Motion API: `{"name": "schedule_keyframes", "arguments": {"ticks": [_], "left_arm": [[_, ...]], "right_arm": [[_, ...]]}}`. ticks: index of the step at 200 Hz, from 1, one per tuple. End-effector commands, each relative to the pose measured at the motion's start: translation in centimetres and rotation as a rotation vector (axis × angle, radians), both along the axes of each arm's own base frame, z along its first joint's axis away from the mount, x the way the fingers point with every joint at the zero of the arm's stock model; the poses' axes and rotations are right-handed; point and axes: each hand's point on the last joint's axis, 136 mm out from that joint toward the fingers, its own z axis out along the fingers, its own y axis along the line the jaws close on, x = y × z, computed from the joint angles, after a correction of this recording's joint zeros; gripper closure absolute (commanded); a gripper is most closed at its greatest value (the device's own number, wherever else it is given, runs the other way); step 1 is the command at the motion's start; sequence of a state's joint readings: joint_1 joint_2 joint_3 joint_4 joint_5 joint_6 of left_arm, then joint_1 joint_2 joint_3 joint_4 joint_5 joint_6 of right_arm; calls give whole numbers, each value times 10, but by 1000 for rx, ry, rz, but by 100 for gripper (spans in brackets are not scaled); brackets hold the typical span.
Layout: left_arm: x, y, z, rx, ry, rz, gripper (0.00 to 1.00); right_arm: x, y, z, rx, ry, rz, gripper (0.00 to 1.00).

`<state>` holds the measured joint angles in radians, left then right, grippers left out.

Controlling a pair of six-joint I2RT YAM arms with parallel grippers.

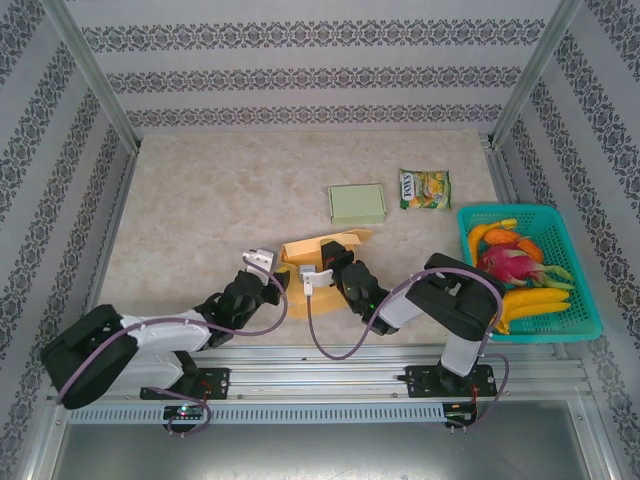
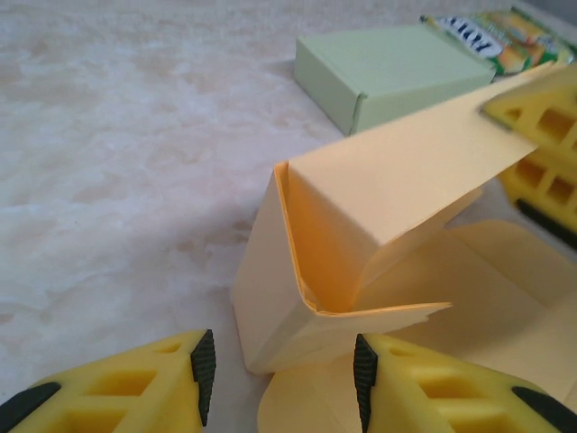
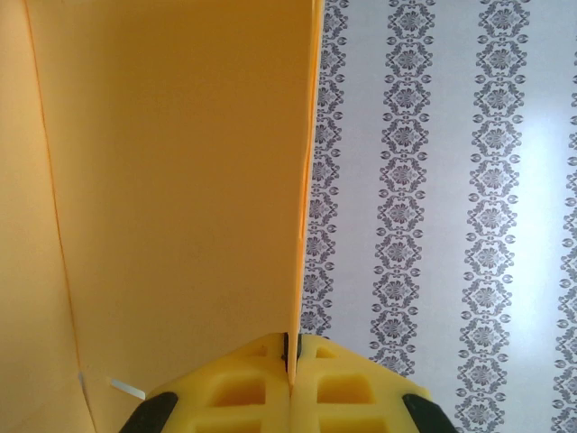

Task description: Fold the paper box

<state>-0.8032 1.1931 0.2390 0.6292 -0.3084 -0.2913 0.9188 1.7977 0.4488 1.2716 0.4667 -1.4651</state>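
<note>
The half-folded orange paper box lies at the table's middle, one wall standing and a flap raised. In the left wrist view its upright corner stands just ahead of my left gripper, which is open, the box's lower edge between the black pads without touching them. My right gripper is shut on the edge of a raised orange panel. The same yellow fingers pinch the flap's far end in the left wrist view. From above, the left gripper is at the box's left and the right gripper over its middle.
A closed pale green box lies behind the orange one, with a snack packet to its right. A teal basket of fruit stands at the right edge. Patterned walls enclose the table.
</note>
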Motion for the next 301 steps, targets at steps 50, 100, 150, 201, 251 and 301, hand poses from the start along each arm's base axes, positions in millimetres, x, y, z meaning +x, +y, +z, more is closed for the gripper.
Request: {"name": "schedule_keyframes", "arguments": {"ticks": [50, 100, 150, 201, 251, 301], "left_arm": [[-13, 56, -15, 22, 88, 188, 54], [-5, 22, -22, -8, 110, 37, 53], [8, -1, -15, -3, 75, -35, 55], [31, -28, -22, -13, 77, -56, 67], [35, -54, 5, -184, 28, -66, 73], [30, -75, 21, -246, 13, -118, 72]], "right_arm": [[-13, -12, -56, -150, 122, 15, 100], [-13, -12, -54, -120, 138, 16, 100], [-11, -12, -54, -94, 159, 11, 100], [-10, -12, -58, -79, 185, 9, 100], [-9, -12, -60, -48, 217, -8, 100], [-10, -11, -64, -42, 238, -5, 100]]}}
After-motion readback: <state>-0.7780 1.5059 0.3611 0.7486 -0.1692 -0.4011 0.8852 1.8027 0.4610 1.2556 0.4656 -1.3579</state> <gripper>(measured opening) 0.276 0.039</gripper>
